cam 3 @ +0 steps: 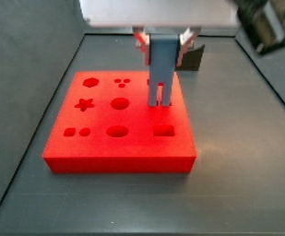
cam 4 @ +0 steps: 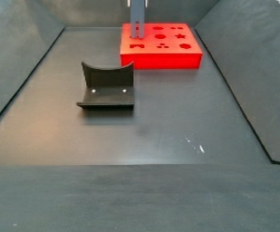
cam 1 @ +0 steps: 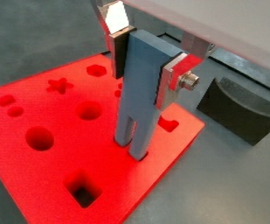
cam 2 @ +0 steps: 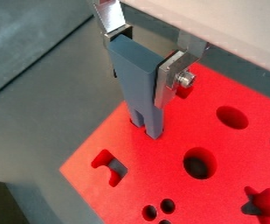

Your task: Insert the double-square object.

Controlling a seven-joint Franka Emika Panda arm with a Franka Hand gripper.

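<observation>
Dark grey floor (cam 4: 130, 172) of a walled enclosure, sides rising at the edges in both side views. Set toward the far end in a side view, close to the fixture (cam 4: 106, 87): a red block (cam 3: 117, 138) with cut-out sockets across its top face. Among them a round hole (cam 3: 116, 133), a square hole (cam 3: 164, 131), a star-shaped socket (cam 3: 86, 103) and a hexagonal one (cam 3: 90, 82). Dark fixture seen close behind the block in another side view (cam 3: 194, 57), not in the gripper's way.

Above the block's right half, gripper (cam 3: 164, 41) clamped on the blue-grey double-square object (cam 3: 162, 72), silver fingers (cam 1: 176, 75) pressing its upper part from both sides. Object held upright, two prongs (cam 1: 134, 144) pointing down, tips at the block's top face beside a small arch-shaped socket (cam 1: 169, 124); contact or entry not clear. Same grip in a wrist view (cam 2: 141, 86).
</observation>
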